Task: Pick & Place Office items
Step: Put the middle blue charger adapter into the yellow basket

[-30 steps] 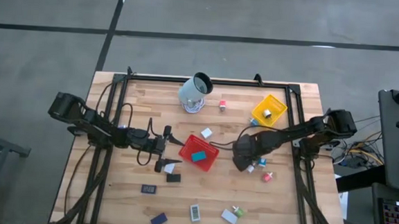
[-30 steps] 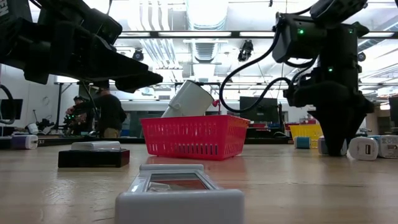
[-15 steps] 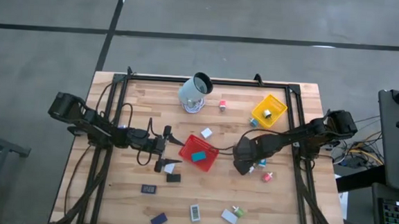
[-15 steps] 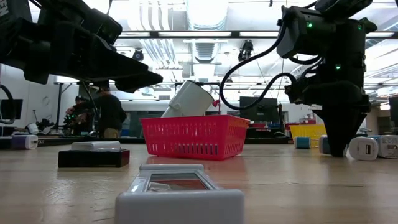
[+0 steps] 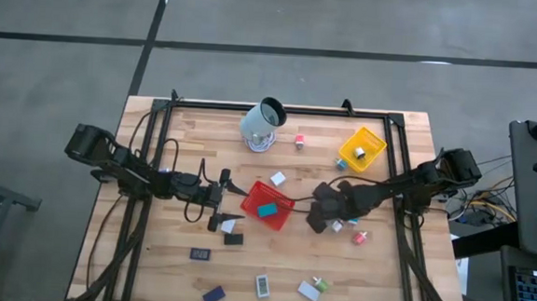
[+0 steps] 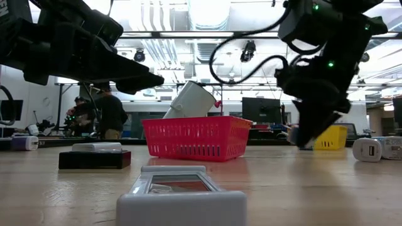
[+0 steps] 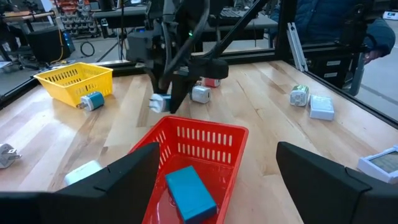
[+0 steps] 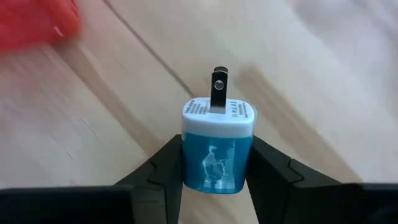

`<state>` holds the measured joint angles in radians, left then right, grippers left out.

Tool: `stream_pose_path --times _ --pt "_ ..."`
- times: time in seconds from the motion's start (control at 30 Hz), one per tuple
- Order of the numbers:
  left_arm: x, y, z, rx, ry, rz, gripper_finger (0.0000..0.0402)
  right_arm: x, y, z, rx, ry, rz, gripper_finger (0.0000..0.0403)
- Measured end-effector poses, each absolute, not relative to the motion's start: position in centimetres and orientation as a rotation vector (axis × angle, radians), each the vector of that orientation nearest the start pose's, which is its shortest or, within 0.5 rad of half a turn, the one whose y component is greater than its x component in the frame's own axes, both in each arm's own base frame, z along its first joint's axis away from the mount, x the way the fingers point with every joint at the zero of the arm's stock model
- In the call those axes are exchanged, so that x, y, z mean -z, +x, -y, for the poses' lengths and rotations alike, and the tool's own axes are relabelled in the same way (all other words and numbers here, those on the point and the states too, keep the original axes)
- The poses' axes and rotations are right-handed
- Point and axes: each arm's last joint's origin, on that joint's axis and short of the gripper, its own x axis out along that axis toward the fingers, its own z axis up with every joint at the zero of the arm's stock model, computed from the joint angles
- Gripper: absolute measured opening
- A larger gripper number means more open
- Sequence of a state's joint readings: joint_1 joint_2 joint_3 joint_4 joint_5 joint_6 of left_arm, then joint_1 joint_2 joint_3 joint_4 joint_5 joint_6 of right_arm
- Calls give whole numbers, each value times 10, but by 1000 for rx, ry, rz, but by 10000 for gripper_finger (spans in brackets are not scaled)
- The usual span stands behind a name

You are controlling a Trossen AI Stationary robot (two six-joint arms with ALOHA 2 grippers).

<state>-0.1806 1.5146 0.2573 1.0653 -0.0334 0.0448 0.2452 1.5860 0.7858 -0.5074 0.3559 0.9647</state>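
Now the right gripper (image 8: 214, 177) holds a small blue-and-white plug adapter (image 8: 217, 149), its fingers closed on the two blue sides. Compared with a second ago, this arm has swung from beside the loose pieces on the worktop's (image 5: 149, 265) right half toward the red mesh tray (image 5: 267, 205), and in the high view the right gripper (image 5: 319, 216) now sits just beside the tray's right edge. The low view shows the gripper (image 6: 304, 138) lifted clear of the wood. This suggests the pick is done and the carry is under way; the likely next step is release over a tray, though which tray is meant cannot be told.

The adapter is a thumb-sized block: glossy blue body, white end cap with fine printing, one dark metal prong pointing away from the wrist. It looks rigid and smooth, so it may slip if the grip loosens.

Farther off, the left gripper (image 5: 230, 210) waits wide open and empty at the red tray's left side, where a teal block (image 7: 189, 193) already lies. Beyond stands the yellow mesh tray (image 5: 362, 148).
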Motion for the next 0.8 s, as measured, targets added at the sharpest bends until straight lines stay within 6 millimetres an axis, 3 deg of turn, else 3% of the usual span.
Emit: stream_pose_path --times 0.43,0.8 --pt "-133 229 41 151 65 -193 328 -142 276 -52 595 221 -686 127" --pt "-133 229 41 152 65 -193 328 -128 263 -47 503 97 -479 127"
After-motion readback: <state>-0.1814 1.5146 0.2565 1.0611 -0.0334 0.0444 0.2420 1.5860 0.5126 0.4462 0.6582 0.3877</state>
